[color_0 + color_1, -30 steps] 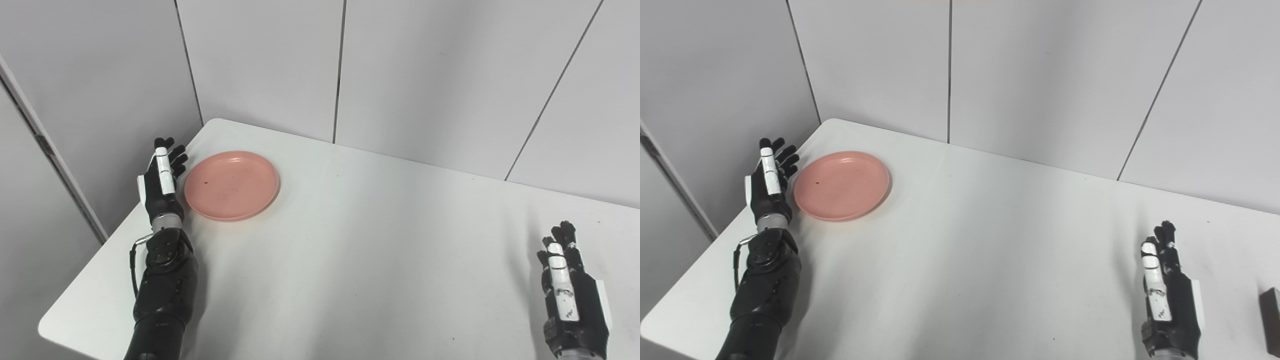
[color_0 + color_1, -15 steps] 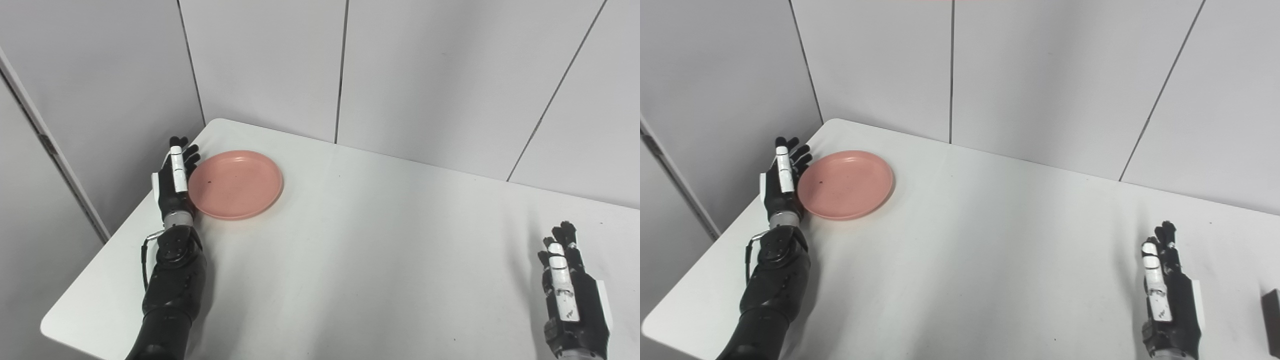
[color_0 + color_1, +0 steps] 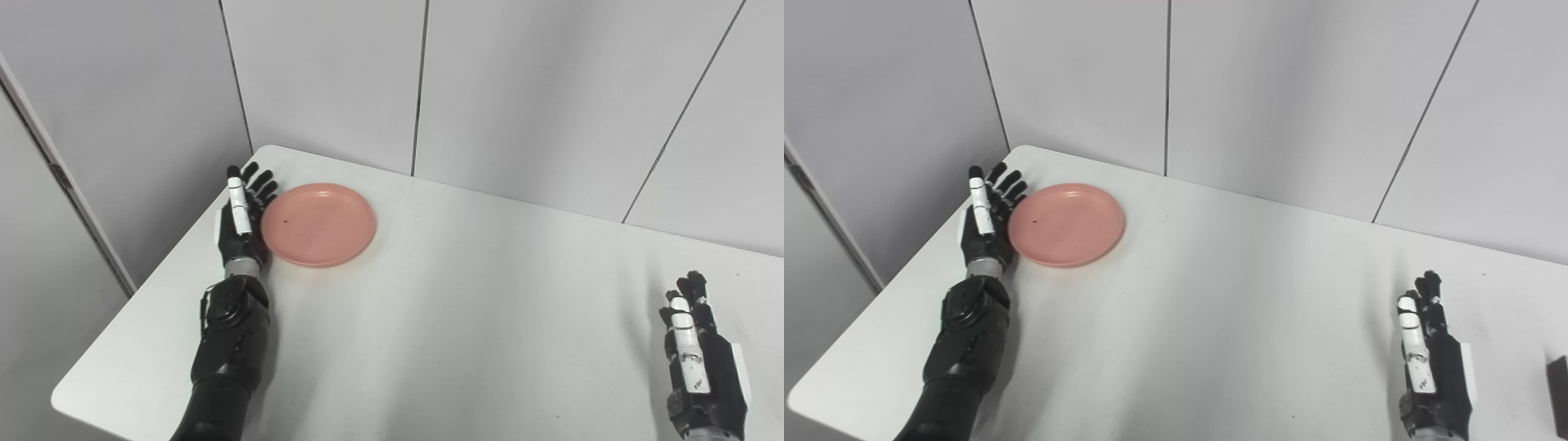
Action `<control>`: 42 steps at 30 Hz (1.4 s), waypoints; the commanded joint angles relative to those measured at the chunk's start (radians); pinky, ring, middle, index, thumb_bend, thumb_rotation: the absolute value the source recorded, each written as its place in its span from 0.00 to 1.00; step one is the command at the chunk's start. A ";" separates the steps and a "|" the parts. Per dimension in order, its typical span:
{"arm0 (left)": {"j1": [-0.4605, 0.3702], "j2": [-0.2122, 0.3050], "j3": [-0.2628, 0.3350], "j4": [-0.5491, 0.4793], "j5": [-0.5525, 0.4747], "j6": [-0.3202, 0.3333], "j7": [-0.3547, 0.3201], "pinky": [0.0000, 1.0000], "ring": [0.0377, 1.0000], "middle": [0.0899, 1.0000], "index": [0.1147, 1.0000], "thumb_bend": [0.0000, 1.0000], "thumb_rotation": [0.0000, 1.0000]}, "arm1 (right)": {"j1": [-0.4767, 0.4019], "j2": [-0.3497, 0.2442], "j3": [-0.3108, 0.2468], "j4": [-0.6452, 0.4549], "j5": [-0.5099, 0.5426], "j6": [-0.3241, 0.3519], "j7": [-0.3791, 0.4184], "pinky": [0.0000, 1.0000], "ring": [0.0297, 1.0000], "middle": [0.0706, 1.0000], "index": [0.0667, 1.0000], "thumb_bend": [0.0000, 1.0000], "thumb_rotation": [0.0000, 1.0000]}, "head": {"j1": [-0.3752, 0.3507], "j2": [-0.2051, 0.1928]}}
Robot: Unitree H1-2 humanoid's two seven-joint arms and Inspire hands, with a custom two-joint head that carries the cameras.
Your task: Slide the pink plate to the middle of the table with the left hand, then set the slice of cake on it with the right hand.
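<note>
The pink plate (image 3: 318, 223) lies flat on the white table (image 3: 465, 318), at its far left. My left hand (image 3: 242, 217) stands on edge, open, with its palm pressed against the plate's left rim. My right hand (image 3: 698, 355) rests open on the table at the near right, holding nothing. A dark brown block, seemingly the slice of cake (image 3: 1559, 392), shows only at the right edge of the right eye view, just right of my right hand (image 3: 1430, 361).
Grey wall panels (image 3: 520, 92) close off the table's far side and left corner. The table's left edge (image 3: 153, 288) runs close beside my left forearm. Bare tabletop stretches between the plate and my right hand.
My left hand has pushed the pink plate to the right across the table, keeping contact with its left rim. My right hand has stayed still.
</note>
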 commanded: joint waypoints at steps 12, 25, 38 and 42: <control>-0.010 -0.040 -0.046 -0.021 -0.018 0.057 -0.065 0.84 0.80 0.79 0.80 0.79 0.97 | -0.016 -0.002 0.001 -0.050 -0.016 0.001 -0.004 1.00 1.00 1.00 1.00 0.26 0.75 | -0.008 0.008; 0.017 -0.119 -0.159 -0.092 0.027 0.113 -0.098 0.84 0.82 0.79 0.79 0.78 0.94 | -0.014 -0.003 0.001 -0.058 -0.013 0.003 -0.001 1.00 1.00 1.00 1.00 0.23 0.75 | -0.016 0.021; 0.074 -0.180 -0.282 -0.178 0.105 0.151 -0.132 0.89 0.87 0.84 0.84 0.78 0.97 | -0.016 0.000 0.005 -0.062 -0.019 0.013 -0.002 1.00 1.00 1.00 1.00 0.25 0.72 | -0.044 0.037; 0.090 -0.189 -0.314 -0.200 0.124 0.171 -0.145 0.91 0.88 0.85 0.85 0.78 1.00 | -0.018 0.000 0.005 -0.061 -0.017 0.019 -0.001 1.00 1.00 1.00 1.00 0.27 0.73 | -0.057 0.045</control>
